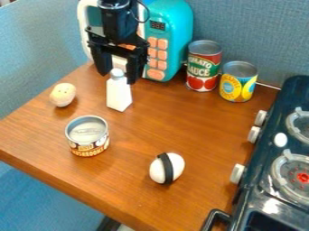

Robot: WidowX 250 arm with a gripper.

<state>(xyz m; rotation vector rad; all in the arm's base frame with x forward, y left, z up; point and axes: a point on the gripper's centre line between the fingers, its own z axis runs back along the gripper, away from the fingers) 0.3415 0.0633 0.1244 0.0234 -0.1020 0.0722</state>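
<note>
**Spread end effector over the white bottle's cap**

In the camera view, your end effector (118,77) was spread, with the white bottle (119,96) upright directly below it and its cap between the fingertips. A slightly off-centre descent or sideways nudge could have tipped that narrow bottle, you would judge; closing too high might have let the cap slip. Your arm (118,22) came in from the top edge, its end effector pointing down in front of the toy microwave (172,31), which a backward swing could have bumped. The tan toy (63,94) sat beside the end effector; the open-topped-looking can (89,143) stood nearer the camera on the bench (163,126).
</note>
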